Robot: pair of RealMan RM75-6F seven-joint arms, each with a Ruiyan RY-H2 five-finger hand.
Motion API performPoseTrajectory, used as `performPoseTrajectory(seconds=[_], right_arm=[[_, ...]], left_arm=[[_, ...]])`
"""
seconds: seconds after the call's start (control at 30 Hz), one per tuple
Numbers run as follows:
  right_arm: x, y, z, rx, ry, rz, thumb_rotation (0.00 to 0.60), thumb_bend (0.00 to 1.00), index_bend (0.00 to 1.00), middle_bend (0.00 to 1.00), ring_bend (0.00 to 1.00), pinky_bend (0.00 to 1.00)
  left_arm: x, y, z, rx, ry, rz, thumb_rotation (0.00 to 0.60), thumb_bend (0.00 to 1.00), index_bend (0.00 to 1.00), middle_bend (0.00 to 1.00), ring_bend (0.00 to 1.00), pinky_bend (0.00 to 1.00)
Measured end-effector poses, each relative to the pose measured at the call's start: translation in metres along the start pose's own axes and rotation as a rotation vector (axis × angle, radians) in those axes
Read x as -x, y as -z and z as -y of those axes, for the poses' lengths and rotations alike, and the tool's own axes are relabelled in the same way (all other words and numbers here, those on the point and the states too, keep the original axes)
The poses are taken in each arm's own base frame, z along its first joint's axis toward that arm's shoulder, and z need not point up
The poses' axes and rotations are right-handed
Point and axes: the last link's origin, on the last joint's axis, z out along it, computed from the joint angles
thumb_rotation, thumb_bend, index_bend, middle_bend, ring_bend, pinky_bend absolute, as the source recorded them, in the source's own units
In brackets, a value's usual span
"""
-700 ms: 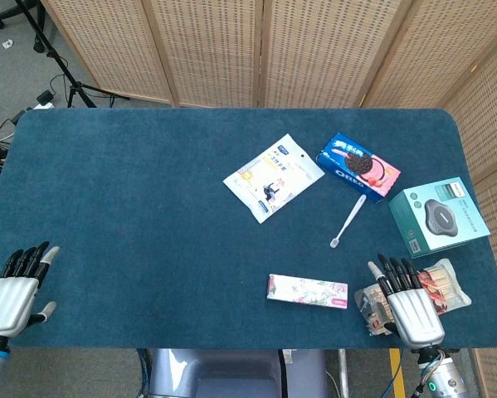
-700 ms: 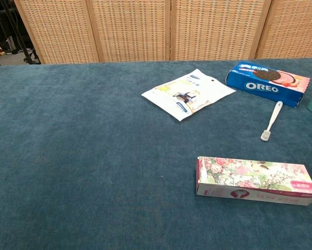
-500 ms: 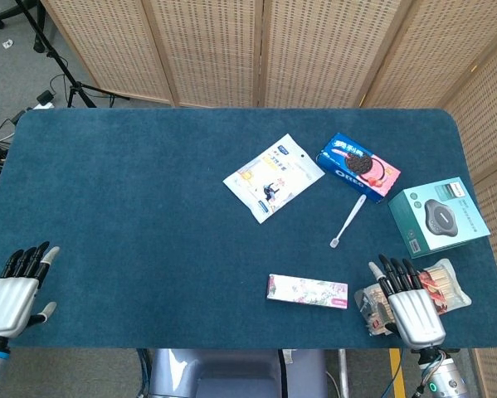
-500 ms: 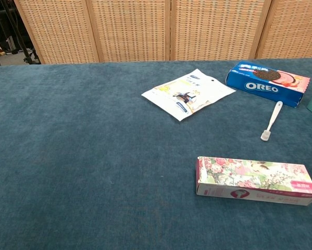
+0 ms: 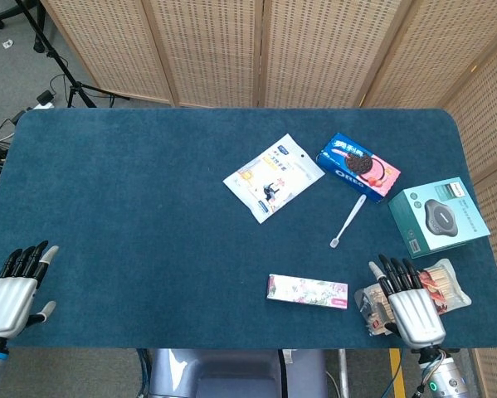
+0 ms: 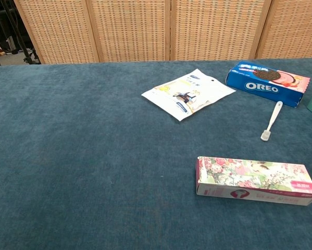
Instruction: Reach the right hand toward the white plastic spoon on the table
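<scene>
White plastic spoon lay on the blue tabletop, between the Oreo box and the floral carton. Right hand rested well short of it at the near edge over a snack packet, fingers spread, empty. Left hand was likewise spread.

Bare cloth between right hand and spoon; floral box left of path.

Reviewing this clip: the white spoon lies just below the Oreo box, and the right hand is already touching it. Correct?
Not quite. The spoon does lie below the Oreo box, but the right hand is apart from it, near the table's front edge by a clear packet, as the head view shows.
</scene>
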Motion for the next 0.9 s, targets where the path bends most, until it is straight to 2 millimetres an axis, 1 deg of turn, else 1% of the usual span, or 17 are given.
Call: performPoseTrajectory(seconds=[0.6,0.67,0.7,0.73,0.77,0.8,0.87,0.9], right_arm=[[0.001,-0.001,0.001,-0.001,-0.002,0.005,0.600,0.54,0.00,0.00,0.00,0.00],[0.000,-0.002,0.001,0.001,0.000,-0.002,0.600,0.55,0.00,0.02,0.00,0.00],[0.000,-0.003,0.001,0.002,0.001,-0.005,0.600,0.56,0.00,0.06,0.03,0.01],[0.000,-0.004,0.001,0.004,0.003,-0.011,0.600,0.57,0.00,0.13,0.09,0.04],[0.000,-0.005,0.001,0.005,0.006,-0.017,0.600,0.57,0.00,0.21,0.16,0.10],[0.000,-0.006,0.001,0.007,0.012,-0.021,0.600,0.57,0.01,0.25,0.22,0.15],[0.000,-0.011,0.001,0.007,0.030,-0.032,0.600,0.57,0.03,0.39,0.37,0.34],[-0.001,-0.014,0.002,0.005,0.039,-0.039,0.600,0.57,0.03,0.43,0.42,0.39]], left_arm=[[-0.003,0.001,-0.001,0.005,0.011,-0.023,0.600,0.25,0.00,0.00,0.00,0.05],[-0.004,0.002,-0.001,0.009,0.014,-0.029,0.600,0.25,0.00,0.00,0.00,0.05],[-0.005,0.002,-0.001,0.011,0.017,-0.034,0.600,0.25,0.00,0.00,0.00,0.05],[-0.006,0.002,-0.001,0.012,0.020,-0.039,0.600,0.25,0.00,0.00,0.00,0.05],[-0.006,0.002,-0.001,0.014,0.026,-0.046,0.600,0.25,0.00,0.00,0.00,0.05],[-0.007,0.002,-0.001,0.016,0.031,-0.051,0.600,0.25,0.00,0.00,0.00,0.05],[-0.008,0.002,-0.001,0.020,0.041,-0.063,0.600,0.25,0.00,0.00,0.00,0.05],[-0.009,0.002,-0.001,0.022,0.044,-0.067,0.600,0.25,0.00,0.00,0.00,0.05]])
